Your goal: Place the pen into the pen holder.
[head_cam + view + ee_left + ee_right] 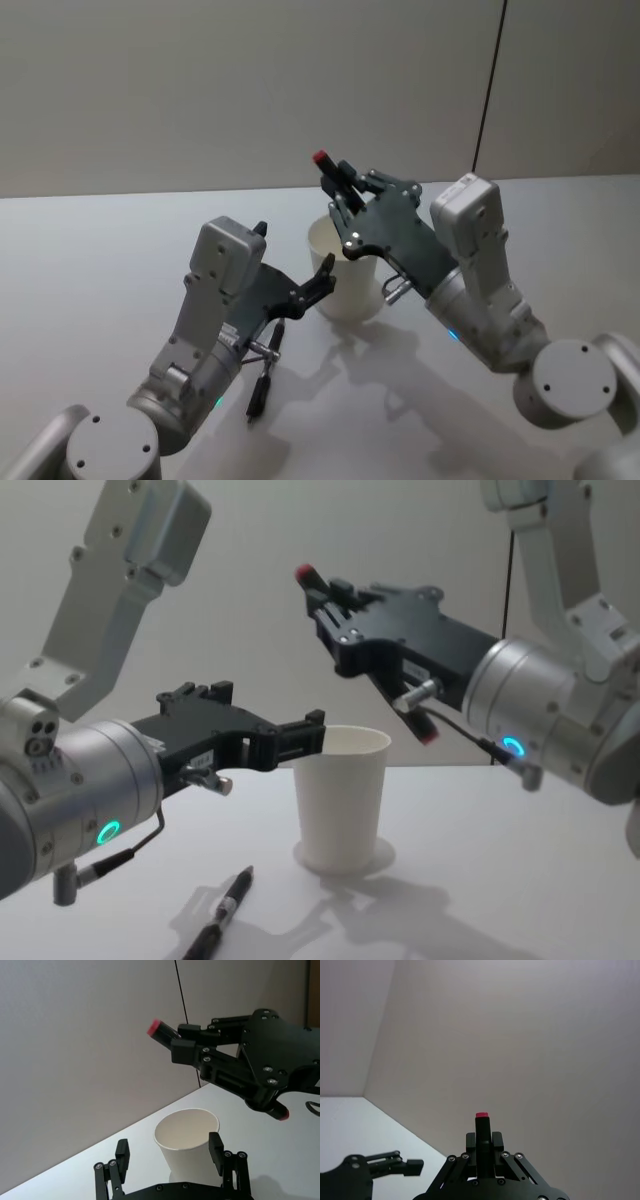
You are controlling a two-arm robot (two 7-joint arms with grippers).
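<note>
L to R: a second pen (222,917) lies on the table (500,880) front-left, the left gripper (169,1150) has fingers apart just left of the pen holder (340,795), a white cup mid-table, w/ the right gripper (335,605) above it clamped on a tilted red-tipped pen (328,172).

**Silver-grey arms, black linkage grippers**

The left arm (90,770) and right arm (545,695) are rounded silver-grey housings with paler, boxy upper links. Each carries a small teal light (108,831) and a thin dark cable (140,848) by the wrist. The left gripper (168,1149) and right gripper (483,1139) are matt black plates and linkage bars studded with bright screw heads.
</note>
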